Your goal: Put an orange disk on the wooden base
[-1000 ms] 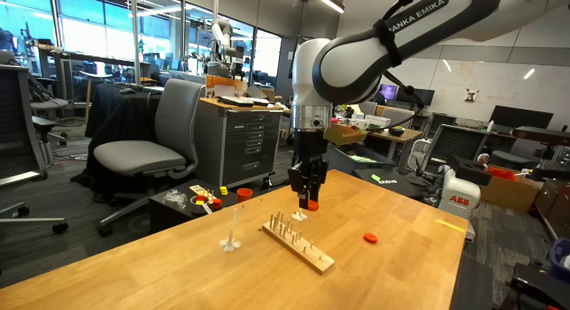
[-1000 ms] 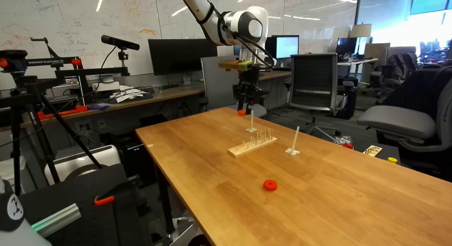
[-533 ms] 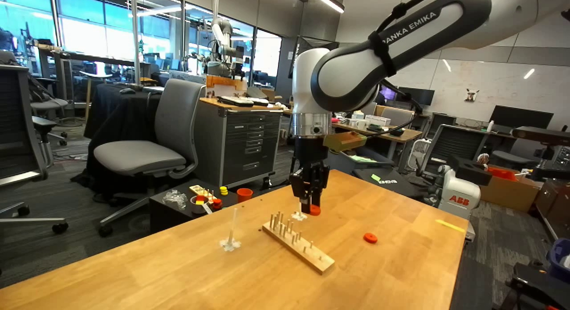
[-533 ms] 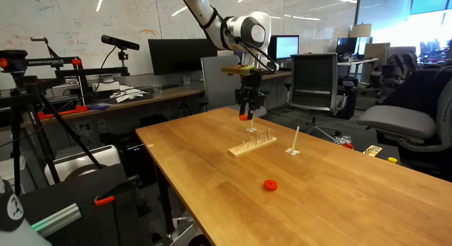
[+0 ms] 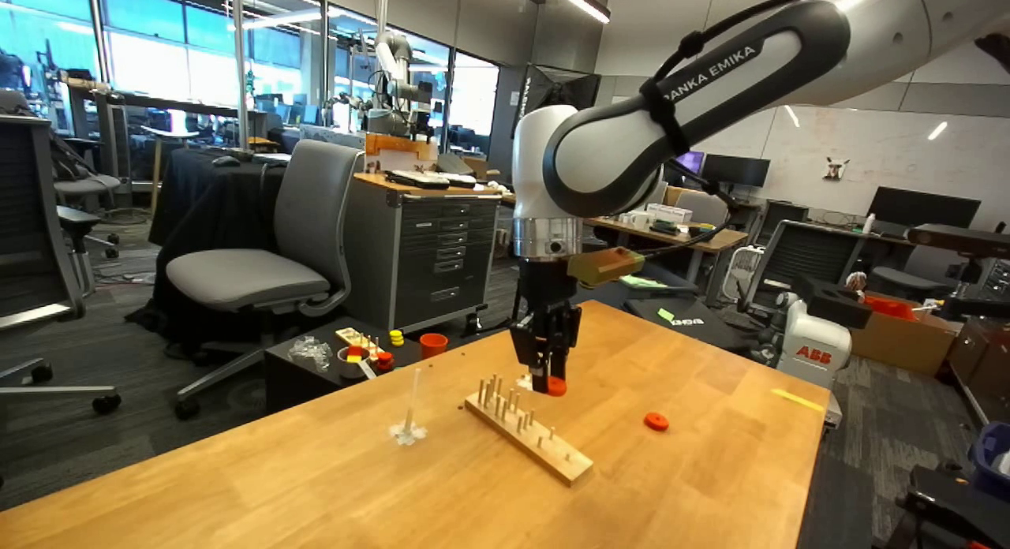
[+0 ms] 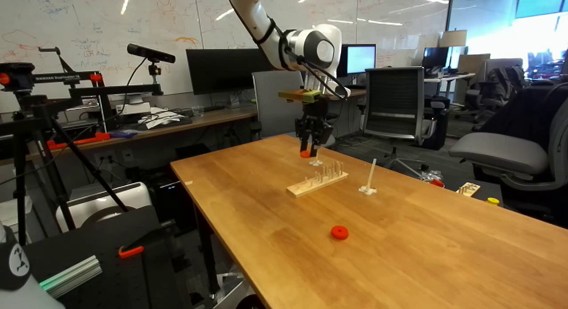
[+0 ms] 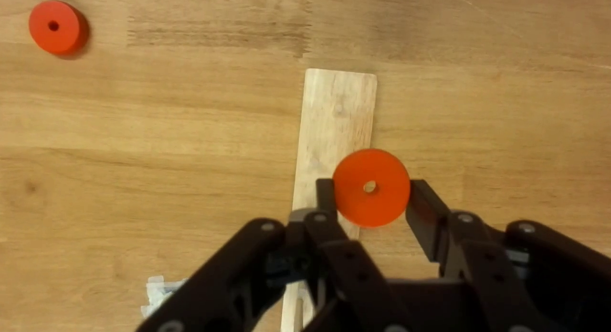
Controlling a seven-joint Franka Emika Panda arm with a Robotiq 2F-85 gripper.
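- Held the orange disk clenched between the fingers, touching its rim at 9 and 3 o'clock in the wrist view; presumably gripped there to keep the hole clear for threading.
- Held flat rather than on edge, probably for a straight drop.
- Hung above the table, apparently over the wooden base, towards its 12 o'clock end in the wrist view; could not tell the exact height or alignment.
- Saw a loose orange disk flat on the table at 10 o'clock in the wrist view, perhaps as a spare.
- Had no long axis, being round; presented its flat faces roughly up and down, with the hole's axis near vertical.
- Showed the wooden base's long axis from just past 12 to just past 6 o'clock in the wrist view; in an exterior view, from 10 o'clock at the tall pegs to 4 o'clock at the short pegs.
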